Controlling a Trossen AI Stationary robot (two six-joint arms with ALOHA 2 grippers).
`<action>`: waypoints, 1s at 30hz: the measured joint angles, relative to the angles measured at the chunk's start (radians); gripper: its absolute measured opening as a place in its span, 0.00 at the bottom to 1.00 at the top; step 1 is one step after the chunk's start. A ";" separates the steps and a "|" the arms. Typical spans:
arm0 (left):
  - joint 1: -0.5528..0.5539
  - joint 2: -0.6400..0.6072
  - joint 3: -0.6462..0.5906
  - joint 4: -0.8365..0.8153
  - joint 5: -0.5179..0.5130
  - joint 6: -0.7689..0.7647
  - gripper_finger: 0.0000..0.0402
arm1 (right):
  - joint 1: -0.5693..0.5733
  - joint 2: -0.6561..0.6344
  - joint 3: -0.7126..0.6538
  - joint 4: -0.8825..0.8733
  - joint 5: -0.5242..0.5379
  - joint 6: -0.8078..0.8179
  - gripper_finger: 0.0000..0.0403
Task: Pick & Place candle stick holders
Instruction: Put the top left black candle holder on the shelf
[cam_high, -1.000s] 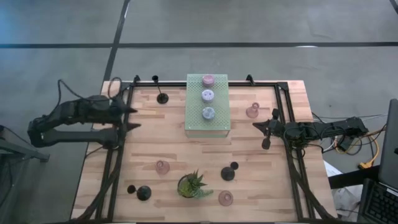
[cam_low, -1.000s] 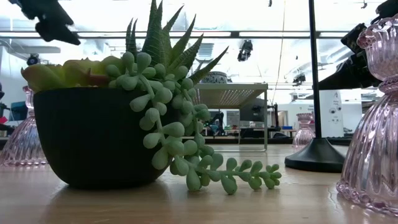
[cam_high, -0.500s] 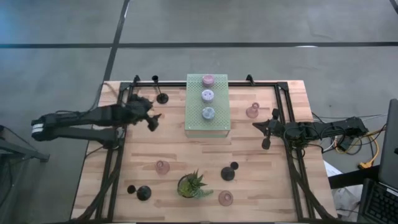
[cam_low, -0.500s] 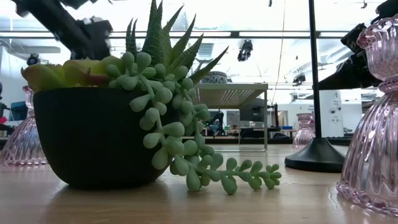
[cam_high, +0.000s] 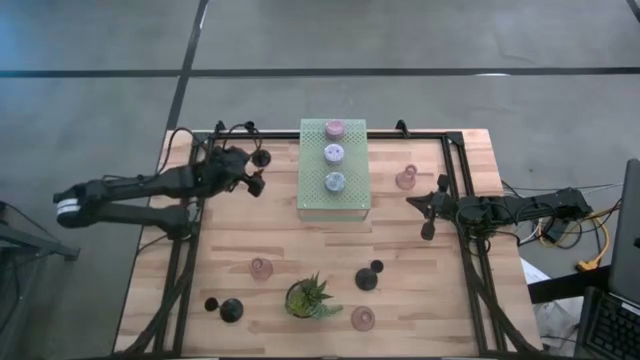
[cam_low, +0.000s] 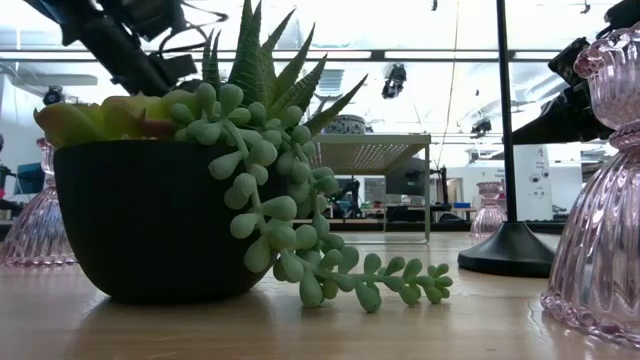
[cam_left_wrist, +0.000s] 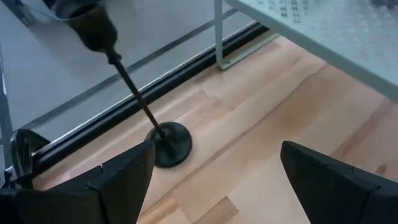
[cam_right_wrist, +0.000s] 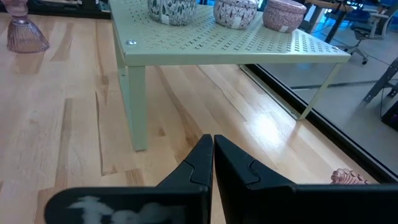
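Note:
A black candle stick holder (cam_left_wrist: 168, 142) with a round base and a thin stem stands on its base at the table's far left; it also shows in the high view (cam_high: 261, 157). My left gripper (cam_left_wrist: 214, 180) is open just short of it, touching nothing, and shows in the high view (cam_high: 255, 176). Three squat holders (cam_high: 334, 153) stand on top of the pale green perforated box (cam_high: 333, 200). Pink glass holders (cam_high: 405, 180), (cam_high: 261, 268), (cam_high: 362, 318) and two more black ones (cam_high: 370, 277), (cam_high: 230, 309) stand on the wood. My right gripper (cam_right_wrist: 212, 163) is shut and empty at the right (cam_high: 430, 214).
A spiky green plant in a dark pot (cam_high: 309, 298) stands near the front edge, between the pink and black holders. A black frame rail (cam_high: 186, 250) runs along the table's left side and another (cam_high: 470, 250) along its right. Bare wood lies between the box and the plant.
My left gripper has gone from the table's left side toward the right and the far edge, ending close to the black holder at the far left. The holders have kept still.

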 joint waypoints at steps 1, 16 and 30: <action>0.010 -0.002 0.000 0.001 -0.001 0.000 0.87 | 0.000 0.000 0.000 0.000 0.000 0.000 0.02; 0.031 -0.091 0.000 -0.109 0.143 0.096 0.87 | 0.000 0.000 0.000 0.000 0.000 0.000 0.02; 0.062 -0.092 0.001 -0.090 0.186 0.127 0.87 | 0.000 0.001 0.000 0.000 0.000 0.000 0.02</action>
